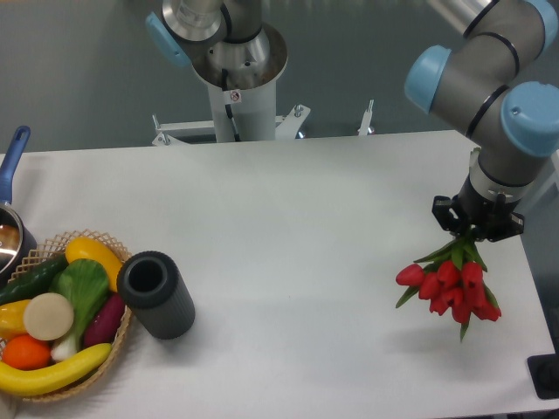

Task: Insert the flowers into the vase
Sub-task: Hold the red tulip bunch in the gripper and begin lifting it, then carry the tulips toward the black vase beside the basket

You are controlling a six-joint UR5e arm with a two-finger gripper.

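The flowers (450,286), a bunch of red tulip buds with green leaves, hang at the right side of the table with the buds pointing down toward the camera. My gripper (476,229) sits right above them and is shut on their green stems; the fingertips are hidden by the leaves and the gripper body. The vase (156,293), a dark ribbed cylinder with an open round mouth, stands upright at the left front of the table, far from the gripper.
A wicker basket (112,345) with several vegetables and fruit touches the vase's left side. A blue-handled pot (10,179) sits at the left edge. The arm's base column (236,87) stands behind the table. The table's right edge is near the flowers.
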